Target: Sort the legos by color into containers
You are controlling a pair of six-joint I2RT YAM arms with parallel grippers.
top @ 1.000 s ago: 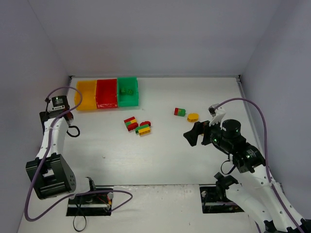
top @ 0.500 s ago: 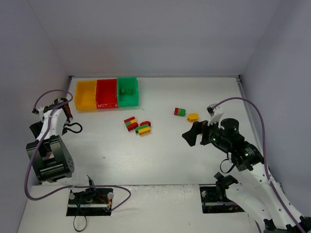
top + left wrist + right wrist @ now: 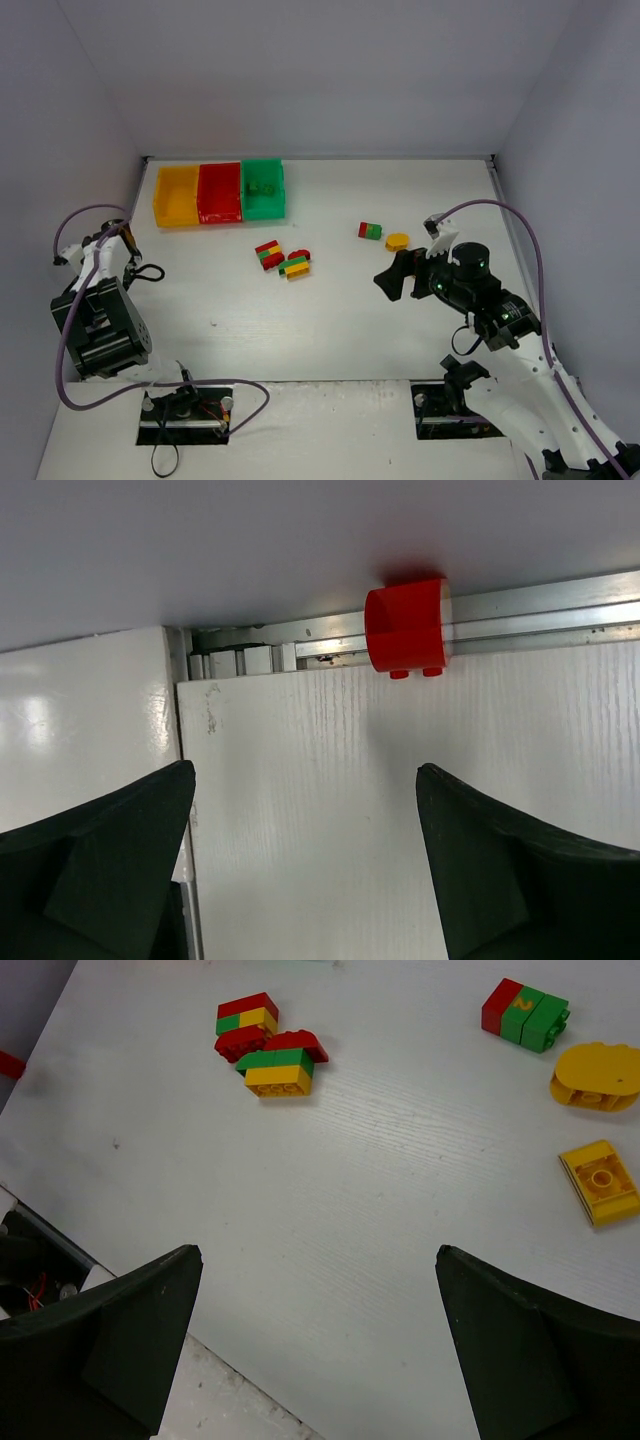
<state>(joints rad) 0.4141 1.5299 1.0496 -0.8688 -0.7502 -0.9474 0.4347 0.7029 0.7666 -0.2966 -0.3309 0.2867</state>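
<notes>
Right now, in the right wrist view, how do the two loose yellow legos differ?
The rounded yellow brick has an oval outline; the square yellow brick has straight edges and one stud showing on top. The rounded yellow brick lies farther from the right gripper, close to the red-and-green block; the square yellow brick lies nearer, on its own. Both are plain yellow, unstacked, resting on the table.

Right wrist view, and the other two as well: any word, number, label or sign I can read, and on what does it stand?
"2": a yellow numeral on the green brick at the upper right of the right wrist view.
Nothing else can be read in any view. The containers show no lettering in the top view, where they are small.
</notes>
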